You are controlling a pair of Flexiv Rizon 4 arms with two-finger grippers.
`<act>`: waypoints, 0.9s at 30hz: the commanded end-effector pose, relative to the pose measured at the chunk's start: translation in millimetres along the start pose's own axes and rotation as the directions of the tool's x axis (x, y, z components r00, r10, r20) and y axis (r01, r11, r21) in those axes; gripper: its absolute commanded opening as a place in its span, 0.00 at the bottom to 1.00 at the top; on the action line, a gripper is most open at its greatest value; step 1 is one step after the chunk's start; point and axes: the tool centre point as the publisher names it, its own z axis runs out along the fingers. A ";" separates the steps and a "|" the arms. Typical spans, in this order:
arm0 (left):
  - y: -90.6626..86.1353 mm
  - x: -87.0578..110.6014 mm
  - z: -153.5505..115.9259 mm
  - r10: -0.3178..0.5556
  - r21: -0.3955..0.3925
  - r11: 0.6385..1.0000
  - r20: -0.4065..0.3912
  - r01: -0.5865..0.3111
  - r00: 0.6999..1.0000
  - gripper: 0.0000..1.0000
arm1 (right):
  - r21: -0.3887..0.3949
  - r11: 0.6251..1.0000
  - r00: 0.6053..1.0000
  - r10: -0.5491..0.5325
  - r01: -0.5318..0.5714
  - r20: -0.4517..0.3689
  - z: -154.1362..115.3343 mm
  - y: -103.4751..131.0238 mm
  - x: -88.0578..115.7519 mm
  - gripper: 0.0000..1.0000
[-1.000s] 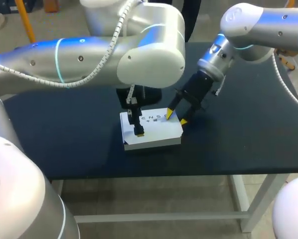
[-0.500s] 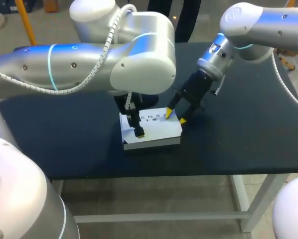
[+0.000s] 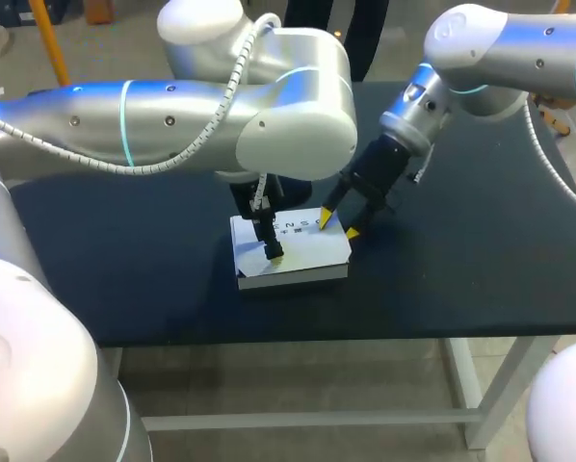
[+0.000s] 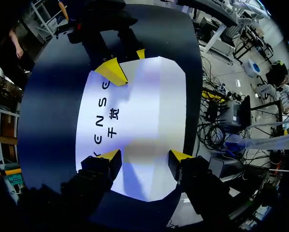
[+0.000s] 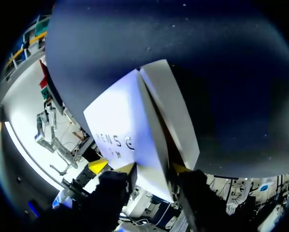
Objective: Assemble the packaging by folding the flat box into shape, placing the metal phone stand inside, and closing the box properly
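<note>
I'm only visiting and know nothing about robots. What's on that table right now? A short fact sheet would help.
Surface: dark table
Item: white box, folded into shape, lying flat with its printed face up
Left gripper: over the left part of the box, fingers open, yellow tips at the top face
Right gripper: at the box's far right edge, by a side flap
Phone stand: not in view

The head camera looks down from above and behind on the tabletop [image 3: 461,279]. Both wrist cameras sit close over the white box [image 3: 307,255], which all three views share.
</note>
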 end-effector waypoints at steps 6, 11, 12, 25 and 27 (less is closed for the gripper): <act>-1.9 -2.7 5.0 0.000 -0.011 1.000 0.013 0.000 1.000 0.64 | 0.008 1.000 1.000 -0.001 0.001 -0.003 -0.7 3.3 1.5 0.47; -1.2 1.9 6.3 0.011 -0.011 1.000 0.030 -0.010 0.999 0.64 | 0.008 1.000 1.000 -0.001 0.001 -0.003 -0.7 3.3 1.5 0.47; -1.1 3.6 6.5 0.013 -0.011 1.000 0.039 -0.013 0.999 0.64 | 0.008 1.000 1.000 -0.001 0.001 -0.003 -0.7 3.3 1.5 0.47; -0.5 -0.1 15.3 0.017 -0.019 1.000 0.109 -0.015 0.994 0.64 | 0.008 1.000 1.000 -0.001 0.001 -0.003 -0.7 3.3 1.5 0.46; -0.3 -1.4 15.9 0.014 -0.019 1.000 0.121 -0.012 0.993 0.64 | 0.008 1.000 1.000 -0.001 0.001 -0.003 -0.7 3.3 1.5 0.45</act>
